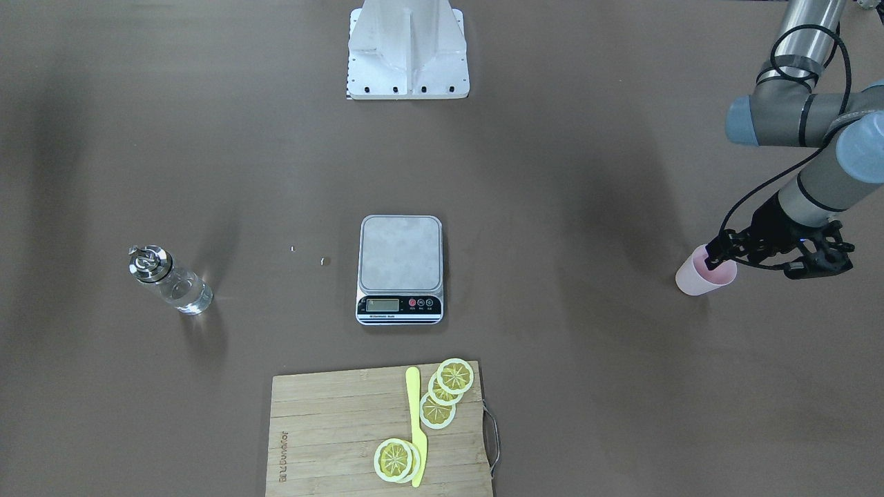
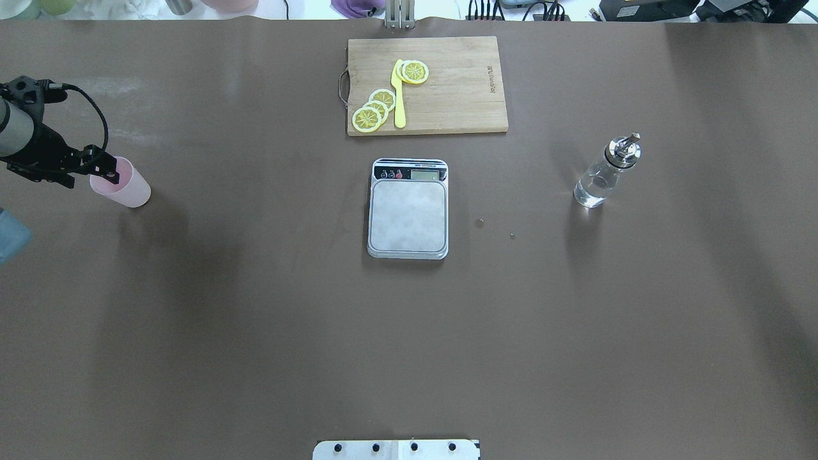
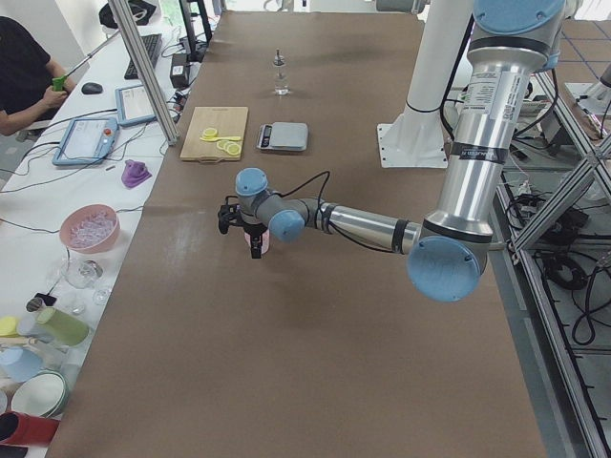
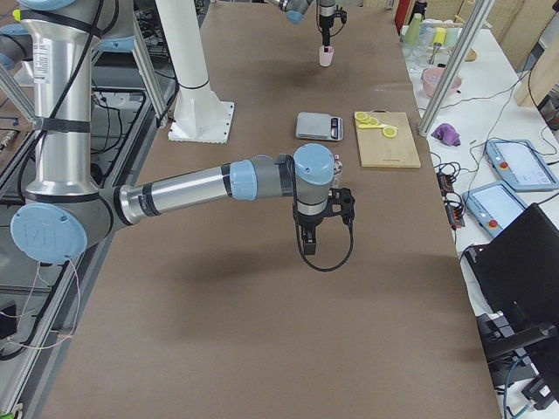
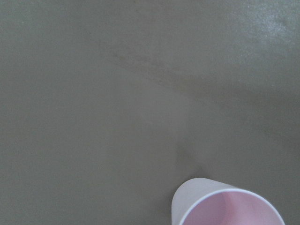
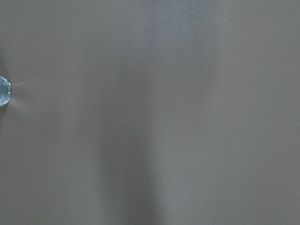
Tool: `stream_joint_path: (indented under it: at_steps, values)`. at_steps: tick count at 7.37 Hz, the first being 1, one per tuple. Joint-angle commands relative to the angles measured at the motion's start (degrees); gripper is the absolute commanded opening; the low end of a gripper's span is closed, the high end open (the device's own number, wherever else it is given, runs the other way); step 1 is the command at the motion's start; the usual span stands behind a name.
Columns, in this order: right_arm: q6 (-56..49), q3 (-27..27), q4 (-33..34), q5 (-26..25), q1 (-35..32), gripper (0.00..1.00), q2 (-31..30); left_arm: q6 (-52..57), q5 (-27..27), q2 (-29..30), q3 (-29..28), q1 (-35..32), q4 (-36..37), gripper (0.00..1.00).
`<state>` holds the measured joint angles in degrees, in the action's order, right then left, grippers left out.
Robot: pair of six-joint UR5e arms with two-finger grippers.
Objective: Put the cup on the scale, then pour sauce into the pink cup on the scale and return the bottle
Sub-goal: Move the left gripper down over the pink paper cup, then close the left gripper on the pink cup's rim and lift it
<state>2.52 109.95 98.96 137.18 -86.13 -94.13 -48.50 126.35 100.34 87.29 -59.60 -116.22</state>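
The pale pink cup stands far out on my left side of the table; it also shows in the overhead view and the left wrist view. My left gripper points down at its rim. The jaws are wide open, one finger inside the cup's mouth, and not yet shut on the rim. The silver scale sits bare at the table's middle. The clear glass bottle with its silver pourer stands upright on my right side. My right gripper hangs over bare table; I cannot tell its state.
A wooden cutting board with lemon slices and a yellow knife lies beyond the scale. Two small droplets lie between scale and bottle. The robot base is at the near edge. Side benches hold bowls and tablets.
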Motion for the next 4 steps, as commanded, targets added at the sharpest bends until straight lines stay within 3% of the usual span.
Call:
stream_joint_path:
  at_steps: [1,2,4]
  values:
    - [0.0,0.0,0.0,-0.1,0.0,1.00,0.0,-0.2,0.0,0.1,0.0,0.3,0.1,0.25]
    - [0.0,-0.1,0.0,-0.1,0.0,1.00,0.0,-0.4,0.1,0.3,0.1,0.2,0.3,0.00]
    - [0.0,-0.1,0.0,-0.1,0.0,1.00,0.0,-0.4,0.8,0.6,0.9,0.0,1.1,0.00]
